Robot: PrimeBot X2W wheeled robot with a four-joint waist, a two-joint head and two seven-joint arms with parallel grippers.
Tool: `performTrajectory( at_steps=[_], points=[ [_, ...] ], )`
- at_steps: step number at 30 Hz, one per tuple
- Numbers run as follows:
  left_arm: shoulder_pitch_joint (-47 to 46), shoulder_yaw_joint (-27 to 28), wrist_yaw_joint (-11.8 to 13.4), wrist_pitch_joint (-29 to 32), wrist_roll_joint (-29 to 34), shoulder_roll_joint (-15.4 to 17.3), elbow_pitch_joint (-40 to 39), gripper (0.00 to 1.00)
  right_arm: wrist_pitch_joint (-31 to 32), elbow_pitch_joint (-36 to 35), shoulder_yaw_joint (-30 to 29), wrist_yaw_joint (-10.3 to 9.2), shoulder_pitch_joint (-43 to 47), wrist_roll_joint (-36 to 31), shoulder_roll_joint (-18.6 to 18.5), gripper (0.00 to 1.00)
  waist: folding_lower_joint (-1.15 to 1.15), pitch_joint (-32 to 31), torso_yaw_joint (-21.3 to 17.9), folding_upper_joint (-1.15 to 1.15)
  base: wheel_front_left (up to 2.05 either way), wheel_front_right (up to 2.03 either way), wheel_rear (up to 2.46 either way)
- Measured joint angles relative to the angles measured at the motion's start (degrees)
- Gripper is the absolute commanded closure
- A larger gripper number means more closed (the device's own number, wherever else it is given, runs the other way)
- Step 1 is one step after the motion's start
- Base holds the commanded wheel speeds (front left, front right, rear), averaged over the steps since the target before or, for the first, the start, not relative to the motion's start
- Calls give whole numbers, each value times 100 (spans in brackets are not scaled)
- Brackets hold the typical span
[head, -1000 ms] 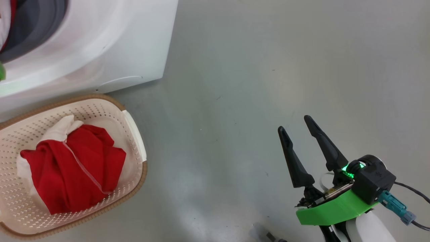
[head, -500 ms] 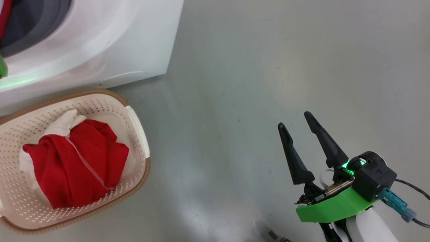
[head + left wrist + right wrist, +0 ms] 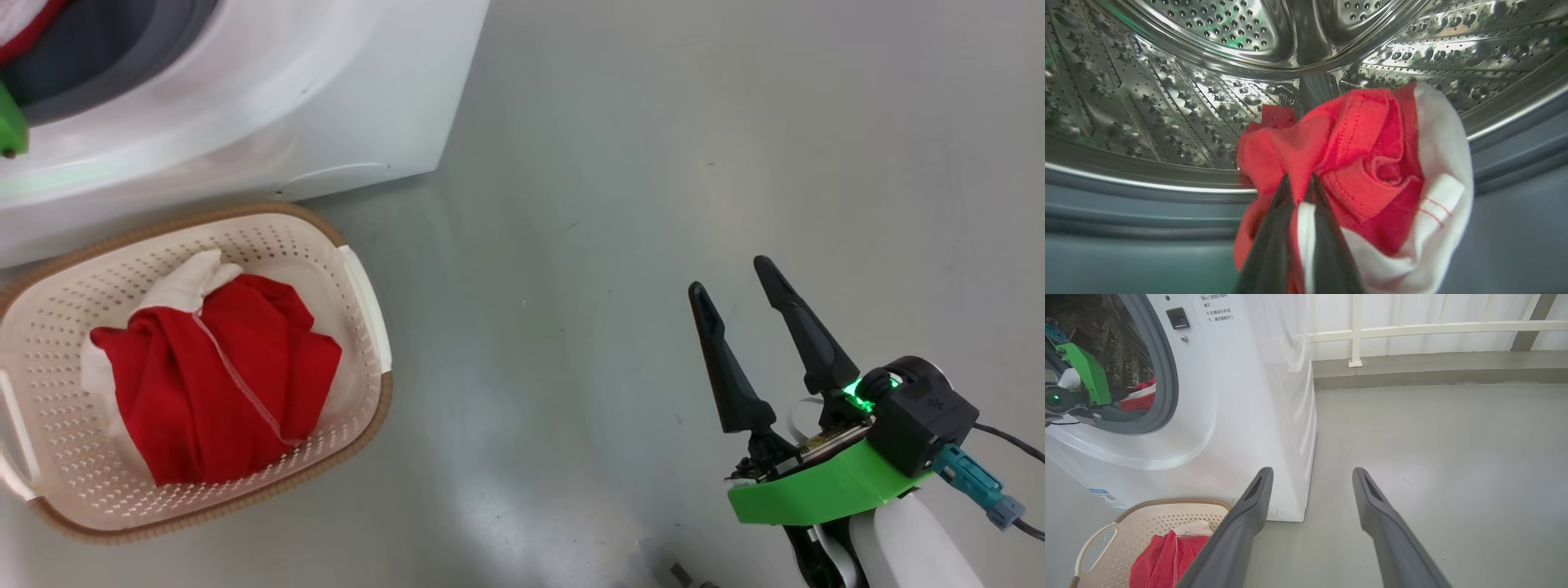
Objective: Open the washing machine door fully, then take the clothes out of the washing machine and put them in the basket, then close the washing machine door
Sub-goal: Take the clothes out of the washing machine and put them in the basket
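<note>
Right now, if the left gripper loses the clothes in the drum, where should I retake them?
Probably the raised red fold in the clothes, straight in through the gasket ring, as the left gripper is aimed. It stands proud of the drum, so fingers can straddle it; the white band lies broad and flat.

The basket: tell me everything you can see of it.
The basket is cream perforated plastic, rounded rectangular, with a brown woven-look rim and pale side handles. It stands upright on the grey floor, close before the washing machine; whether they touch is unclear. A crumpled red garment with white trim lies inside.
</note>
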Motion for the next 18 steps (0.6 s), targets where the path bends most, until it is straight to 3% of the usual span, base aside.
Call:
performTrajectory(
  at_steps=[9,18],
  points=[
    [64,7,10,-715,-100,-21,-365,100,0,41,-42,0,0,-7,-1,0,0,-62,170,0,0,0,0],
    [528,-5,107,-1053,-163,-119,-868,100,0,89,-75,0,1,-16,-4,0,0,-212,331,0,0,0,0]
  ],
)
